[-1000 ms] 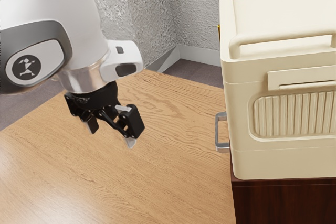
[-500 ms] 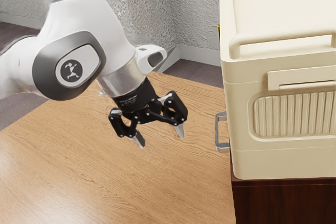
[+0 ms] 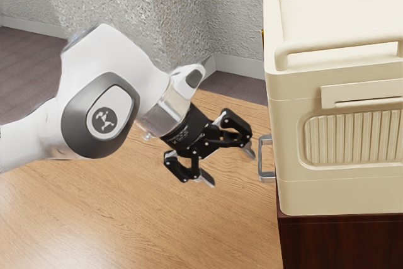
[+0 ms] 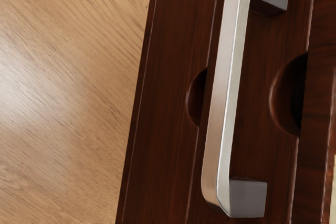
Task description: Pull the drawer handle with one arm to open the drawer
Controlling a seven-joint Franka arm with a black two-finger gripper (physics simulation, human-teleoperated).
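The metal bar handle (image 4: 221, 87) is fixed to the front of the wooden cabinet (image 3: 340, 244); likely rigid and slick, it is best grasped mid-bar. Near the cabinet, the gripper (image 3: 228, 165) is spread wide.

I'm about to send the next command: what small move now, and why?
Probably ease the gripper a little further toward the metal handle, fingers kept open: in the exterior view its spread fingertips stop short of the bar.
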